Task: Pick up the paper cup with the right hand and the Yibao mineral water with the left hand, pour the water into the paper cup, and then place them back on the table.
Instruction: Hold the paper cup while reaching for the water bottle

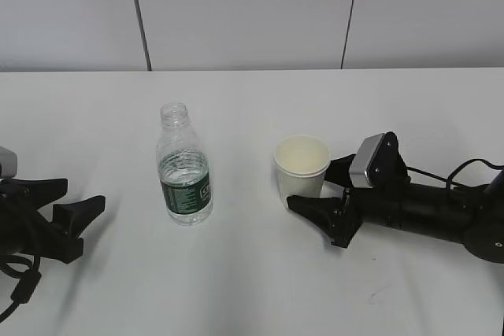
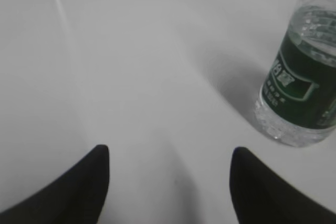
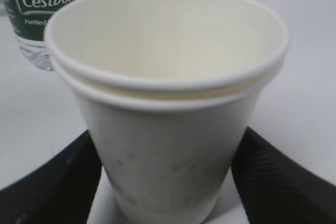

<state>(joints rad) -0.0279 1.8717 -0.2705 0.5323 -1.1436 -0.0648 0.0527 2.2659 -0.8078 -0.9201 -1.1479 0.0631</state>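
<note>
The right gripper [image 1: 324,194] is flanking the cup [image 1: 302,168], a finger [image 3: 283,182] sitting on each side of its base; contact can't be judged. The cup is standing upright on the table [image 1: 252,273], with the bottle [image 1: 183,164] standing to its left. The left gripper [image 1: 75,202] is hovering low, jaws wide and holding nothing, well short of the bottle.

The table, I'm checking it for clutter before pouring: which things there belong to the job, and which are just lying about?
Belonging to the job:
- paper cup, between the right gripper fingers
- water bottle, standing, uncapped
- left gripper, open, short of the bottle

Just lying about:
- nothing else on the table
</note>
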